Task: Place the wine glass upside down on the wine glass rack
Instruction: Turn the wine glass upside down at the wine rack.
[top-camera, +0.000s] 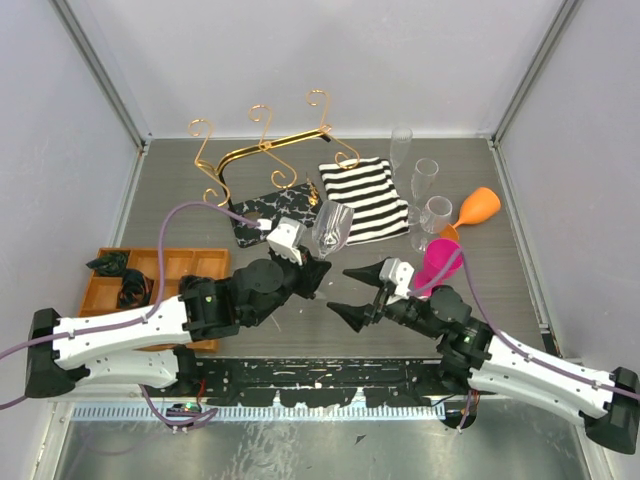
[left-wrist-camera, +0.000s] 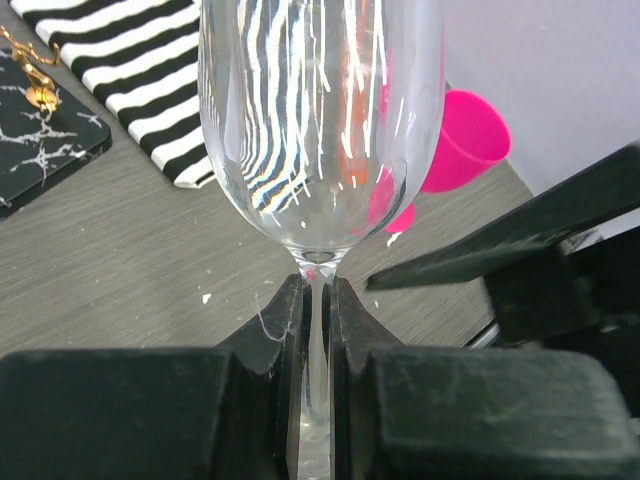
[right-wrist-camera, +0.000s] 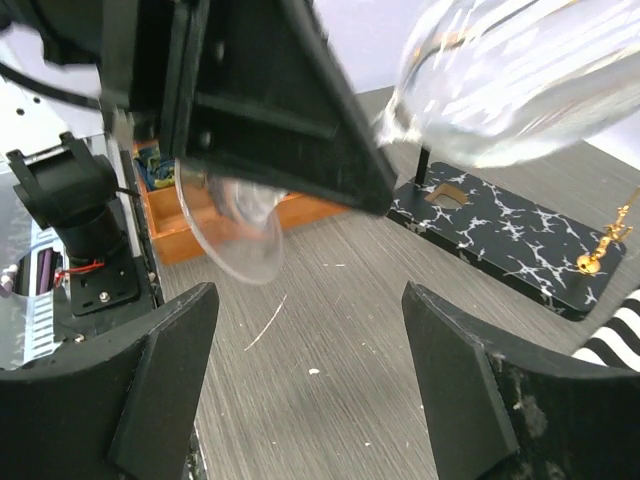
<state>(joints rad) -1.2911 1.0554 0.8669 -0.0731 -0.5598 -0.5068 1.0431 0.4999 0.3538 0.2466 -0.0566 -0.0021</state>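
Top: left gripper (top-camera: 312, 268) holds the wine glass (top-camera: 333, 230) above the table (top-camera: 180, 190), near the wine glass rack (top-camera: 262, 150). The right gripper (top-camera: 340, 292) is spread and empty.
Left wrist: jaws pinch the stem.
Right wrist: jaws wide apart, the glass's foot ahead of them.
Handover step, I judge. Next: close the right gripper on the glass, then let go with the left.

wine glass (left-wrist-camera: 320, 120): clear, colourless, reflecting black-and-white stripes; wine glass rack (top-camera: 265, 148): gold wire on a black base with white marbling. striped cloth (top-camera: 365, 198): black and white bands; tray (top-camera: 170, 252): orange; pink cup (top-camera: 440, 265): hot pink; orange cup (top-camera: 478, 207): plain orange. table (top-camera: 500, 270): grey, wood-grain streaks; left gripper (left-wrist-camera: 318, 340) and right gripper (right-wrist-camera: 310, 300): matte black.
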